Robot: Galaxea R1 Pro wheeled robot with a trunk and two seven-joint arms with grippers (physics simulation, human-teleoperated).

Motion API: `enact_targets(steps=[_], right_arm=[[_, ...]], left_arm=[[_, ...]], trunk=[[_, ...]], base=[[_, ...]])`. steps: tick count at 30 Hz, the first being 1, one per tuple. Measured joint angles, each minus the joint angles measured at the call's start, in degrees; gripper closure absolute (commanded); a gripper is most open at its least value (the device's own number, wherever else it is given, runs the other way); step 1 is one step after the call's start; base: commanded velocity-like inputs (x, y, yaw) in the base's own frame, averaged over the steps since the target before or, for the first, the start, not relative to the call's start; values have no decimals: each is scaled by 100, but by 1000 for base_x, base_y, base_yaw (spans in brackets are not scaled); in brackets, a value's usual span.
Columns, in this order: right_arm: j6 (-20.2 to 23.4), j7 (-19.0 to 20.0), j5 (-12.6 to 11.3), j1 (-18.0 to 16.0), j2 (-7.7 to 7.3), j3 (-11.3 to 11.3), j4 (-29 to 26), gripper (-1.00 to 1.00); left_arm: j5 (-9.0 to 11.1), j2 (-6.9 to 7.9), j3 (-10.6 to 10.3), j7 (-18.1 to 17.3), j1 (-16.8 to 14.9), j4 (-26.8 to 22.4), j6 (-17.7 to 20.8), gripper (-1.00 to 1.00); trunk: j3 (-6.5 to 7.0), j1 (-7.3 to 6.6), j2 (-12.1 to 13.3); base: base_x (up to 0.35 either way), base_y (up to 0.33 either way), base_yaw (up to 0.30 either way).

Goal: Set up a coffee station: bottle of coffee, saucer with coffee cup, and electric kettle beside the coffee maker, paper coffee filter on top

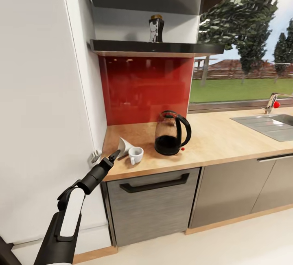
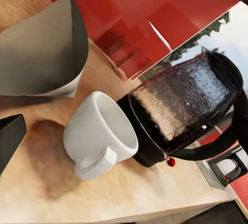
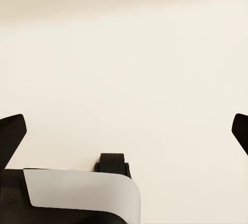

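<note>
Left pincer [image 1: 116,154] (possibly open), half-cropped

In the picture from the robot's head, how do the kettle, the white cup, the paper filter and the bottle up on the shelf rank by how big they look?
1. electric kettle, clearly largest.
2. bottle of coffee, though it stands farther away, so its true size is unsure.
3. paper coffee filter and coffee cup look about alike; I would not rank them.
</note>
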Motion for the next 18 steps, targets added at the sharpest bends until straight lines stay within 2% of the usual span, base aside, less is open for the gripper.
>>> enact_targets(steps=[6, 12, 18], right_arm=[[0, 0, -1, 0, 0, 0, 0, -100], [0, 0, -1, 0, 0, 0, -1, -100], [0, 0, -1, 0, 0, 0, 0, -100]], left_arm=[[3, 0, -2, 0, 0, 0, 0, -100], [4, 1, -6, -1, 0, 1, -1, -100], [5, 0, -2, 0, 0, 0, 0, -100]], trunk=[[0, 0, 0], [0, -1, 0], [0, 1, 0]], base=[[45, -12, 0], [153, -109, 0], [59, -44, 0]])
